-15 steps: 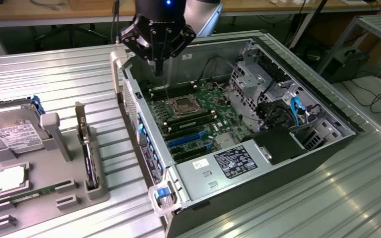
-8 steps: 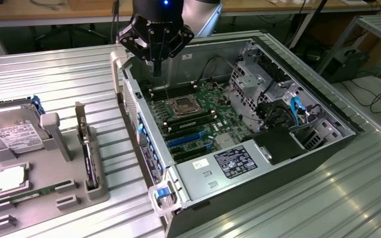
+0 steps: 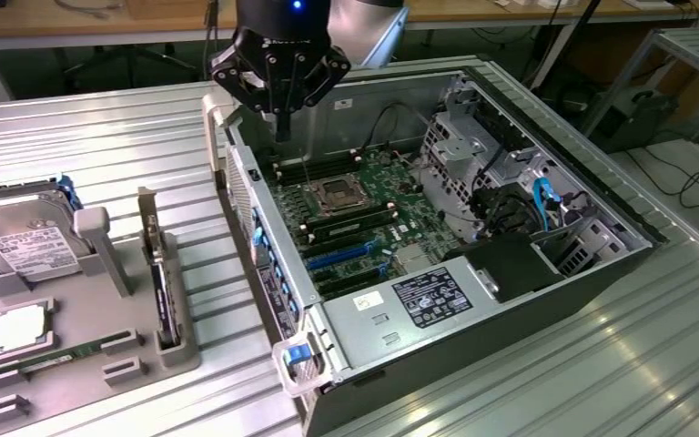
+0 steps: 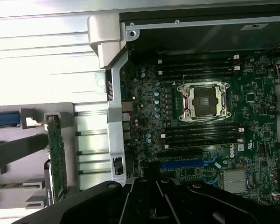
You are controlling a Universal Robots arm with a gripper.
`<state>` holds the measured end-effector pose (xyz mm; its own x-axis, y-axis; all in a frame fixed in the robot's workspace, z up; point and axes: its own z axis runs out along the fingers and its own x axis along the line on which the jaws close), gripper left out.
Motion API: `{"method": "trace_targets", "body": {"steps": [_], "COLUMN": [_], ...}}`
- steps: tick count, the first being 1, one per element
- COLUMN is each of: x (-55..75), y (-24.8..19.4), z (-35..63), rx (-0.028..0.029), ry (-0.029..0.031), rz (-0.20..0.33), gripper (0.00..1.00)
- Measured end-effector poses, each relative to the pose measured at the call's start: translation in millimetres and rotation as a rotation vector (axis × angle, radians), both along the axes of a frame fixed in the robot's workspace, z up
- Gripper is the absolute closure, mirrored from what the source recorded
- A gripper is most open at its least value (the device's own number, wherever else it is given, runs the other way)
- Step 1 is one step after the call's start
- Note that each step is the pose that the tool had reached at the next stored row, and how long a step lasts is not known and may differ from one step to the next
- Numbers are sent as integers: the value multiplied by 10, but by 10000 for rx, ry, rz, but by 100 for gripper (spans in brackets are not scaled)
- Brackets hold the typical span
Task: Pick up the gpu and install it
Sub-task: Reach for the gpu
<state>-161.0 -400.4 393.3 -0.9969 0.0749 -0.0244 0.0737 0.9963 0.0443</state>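
1. Exterior view is showing the claw [image 3: 283, 130] hanging above the wall of the open computer case [image 3: 574, 164] that lies nearest the holder, its fingers pressed together and gripping nothing.
2. The gpu [image 3: 159, 278] is standing edge-on in a slot of the grey holder [image 3: 119, 314] on the counter [image 3: 106, 137], toward the exterior view's left of the case and well apart from the claw. Wrist view is catching the same gpu [image 4: 56, 161] as a narrow green strip.
3. Judging from this, the pick-up step is only beginning: the card is sitting untouched, and the blue expansion slots [image 3: 338, 258] on the motherboard [image 3: 368, 196] are lying free.
4. A grasp is seemingly calling for 2 things: the fingers parting, and the claw lining up squarely over the card's thin top edge, clear of the hard drive [image 3: 28, 241] nearby.
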Motion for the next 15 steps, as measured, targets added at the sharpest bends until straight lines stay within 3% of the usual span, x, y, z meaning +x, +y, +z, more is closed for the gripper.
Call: {"method": "trace_targets", "body": {"steps": [15], "x": [-208], "y": [-12], "z": [0], "rx": [0], "ry": [-1], "rz": [115], "gripper": [89]}}
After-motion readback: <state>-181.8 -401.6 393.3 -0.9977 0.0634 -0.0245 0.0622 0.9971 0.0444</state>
